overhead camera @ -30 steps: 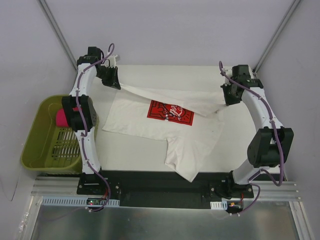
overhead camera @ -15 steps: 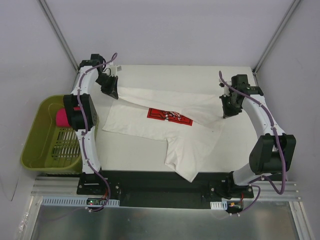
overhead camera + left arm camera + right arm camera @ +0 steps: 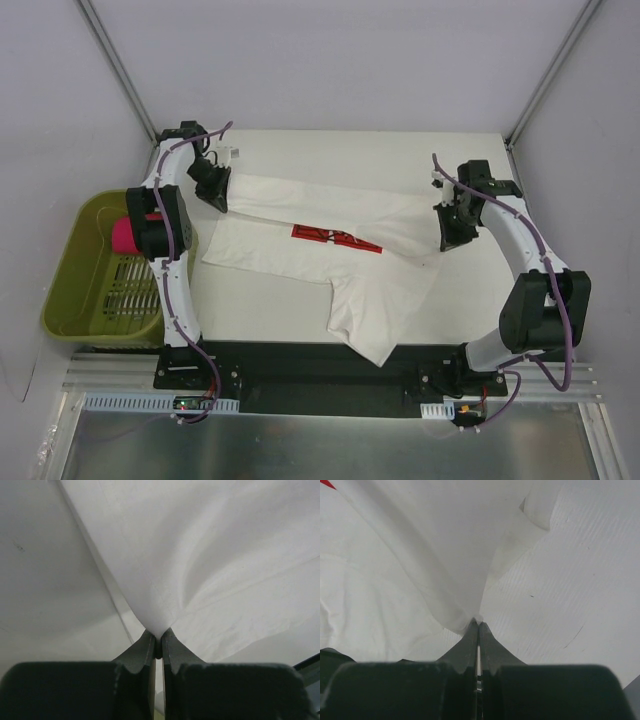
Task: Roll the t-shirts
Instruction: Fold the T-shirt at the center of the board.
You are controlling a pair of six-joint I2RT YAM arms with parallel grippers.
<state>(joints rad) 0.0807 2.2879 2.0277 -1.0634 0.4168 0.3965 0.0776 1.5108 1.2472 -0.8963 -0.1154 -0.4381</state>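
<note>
A white t-shirt (image 3: 330, 265) with a red chest print (image 3: 335, 237) lies across the table, its far edge folded toward me over most of the print. My left gripper (image 3: 213, 192) is shut on the folded edge's left end; in the left wrist view the cloth (image 3: 200, 570) is pinched at the fingertips (image 3: 158, 639). My right gripper (image 3: 448, 238) is shut on the right end; in the right wrist view the cloth (image 3: 420, 565) is pinched at the tips (image 3: 478, 623). One sleeve hangs toward the near edge.
A green basket (image 3: 75, 300) holding a pink item (image 3: 124, 236) stands off the table's left side. The white table (image 3: 480, 290) shows bare at the right and back. Grey walls enclose the cell.
Both grippers have moved toward me and lower with the shirt's far edge, folding it over the print. Only a thin strip of red shows now.
</note>
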